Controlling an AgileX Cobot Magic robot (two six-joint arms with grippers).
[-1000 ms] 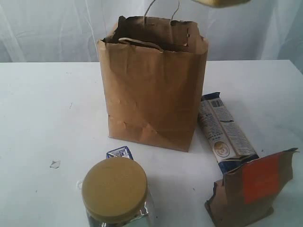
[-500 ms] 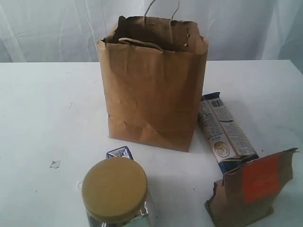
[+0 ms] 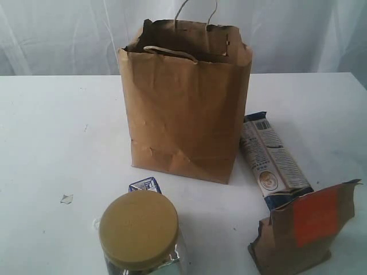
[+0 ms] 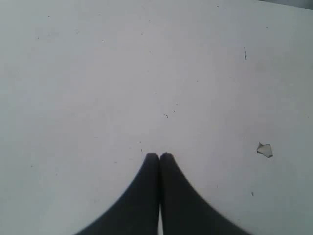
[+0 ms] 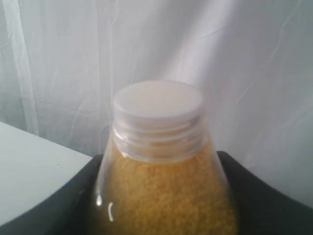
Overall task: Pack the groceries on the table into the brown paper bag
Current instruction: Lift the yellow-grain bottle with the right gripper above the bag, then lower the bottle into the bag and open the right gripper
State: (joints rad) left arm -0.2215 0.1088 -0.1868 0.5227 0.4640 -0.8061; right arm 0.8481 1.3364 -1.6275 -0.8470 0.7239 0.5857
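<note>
Brown paper bag stands upright on the bench.
Jar, carton, packet and pouch sit near it; left hand pressed together above the bench; right hand clamped on the white-capped bottle.

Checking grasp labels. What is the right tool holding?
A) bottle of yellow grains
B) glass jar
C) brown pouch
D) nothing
A: the right wrist view shows the white-capped bottle of yellow grains clamped in the right tool.
</note>
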